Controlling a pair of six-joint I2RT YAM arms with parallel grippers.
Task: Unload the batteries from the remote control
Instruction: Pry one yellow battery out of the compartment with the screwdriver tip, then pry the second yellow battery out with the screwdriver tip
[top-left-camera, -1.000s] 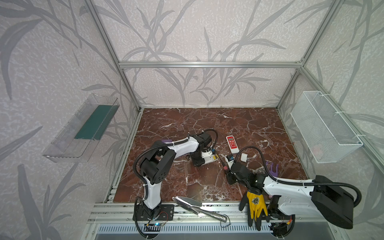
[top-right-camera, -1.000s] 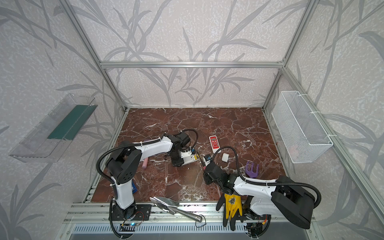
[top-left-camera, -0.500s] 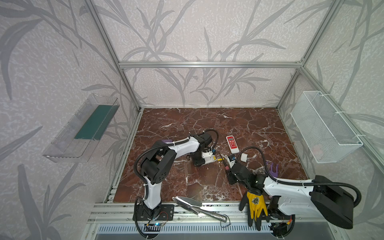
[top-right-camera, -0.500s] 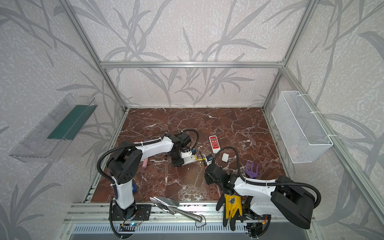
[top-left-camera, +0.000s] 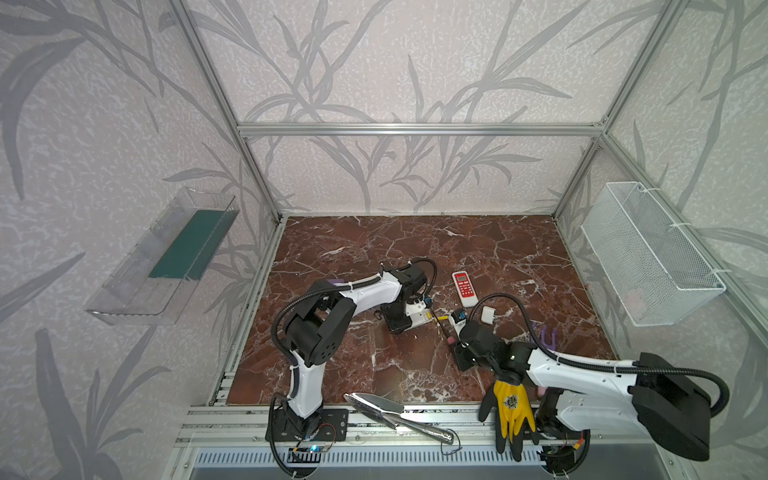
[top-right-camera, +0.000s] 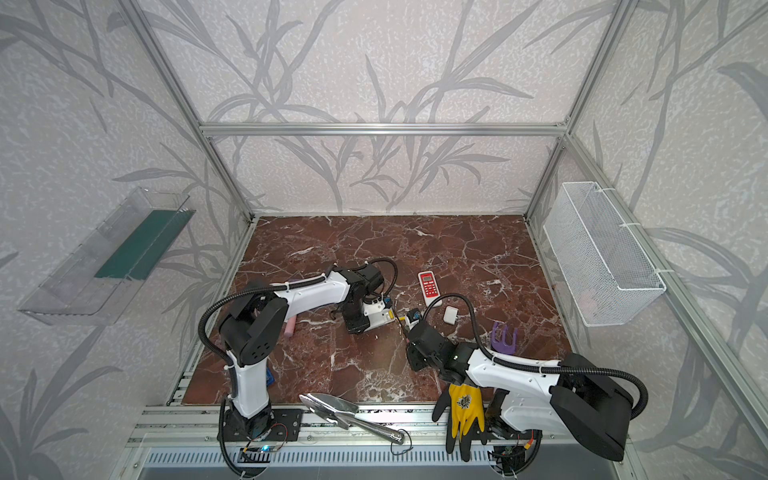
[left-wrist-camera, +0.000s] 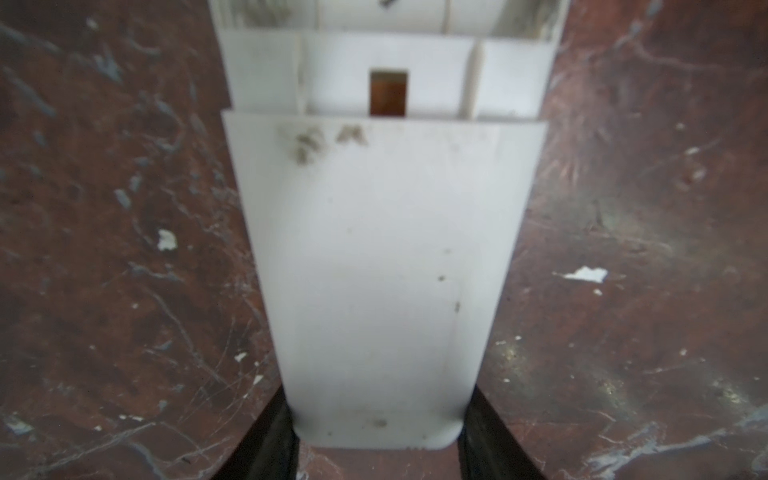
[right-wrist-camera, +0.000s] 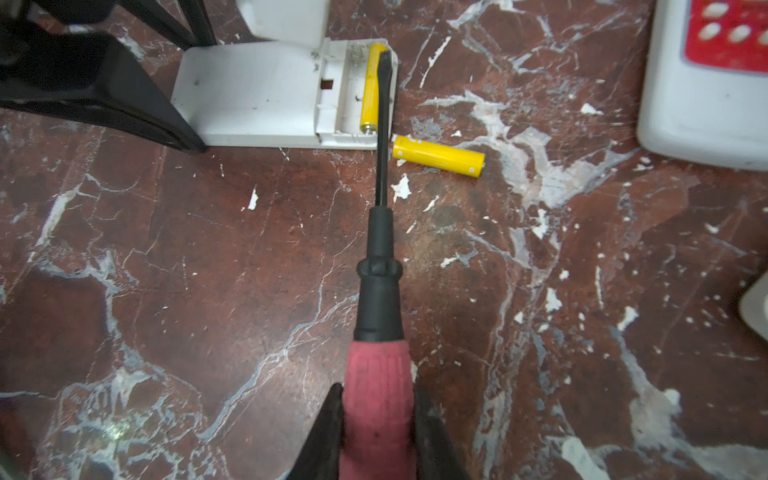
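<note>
Left gripper (left-wrist-camera: 378, 440): clamps remote (left-wrist-camera: 374, 270).
Right gripper (right-wrist-camera: 378, 440): grips screwdriver (right-wrist-camera: 379, 299), tip over seated battery (right-wrist-camera: 368, 95).
Loose battery (right-wrist-camera: 438, 157): on table (right-wrist-camera: 208, 270), beside remote.

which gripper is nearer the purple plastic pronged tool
Right. The right gripper is left of the purple tool in both top views; the left gripper farther left, gripping the white remote.

Seen from my console, the red-brown marble tabletop (top-left-camera: 415, 249): a white remote (right-wrist-camera: 249, 95) lies back-up on the stone, its closed end clasped in my left pincer (left-wrist-camera: 378, 440). Ahead of my right pincer (right-wrist-camera: 379, 432), a yellow battery (right-wrist-camera: 438, 157) lies loose just beside that remote's open end. A small white cover (top-left-camera: 488, 314) and, farther off, a red-faced remote (top-left-camera: 464, 283) lie beyond the right pincer. A purple pronged tool (top-left-camera: 545, 336) lies to the right of it, and a pink cylinder (top-right-camera: 291, 326) well to the left of the left pincer.
</note>
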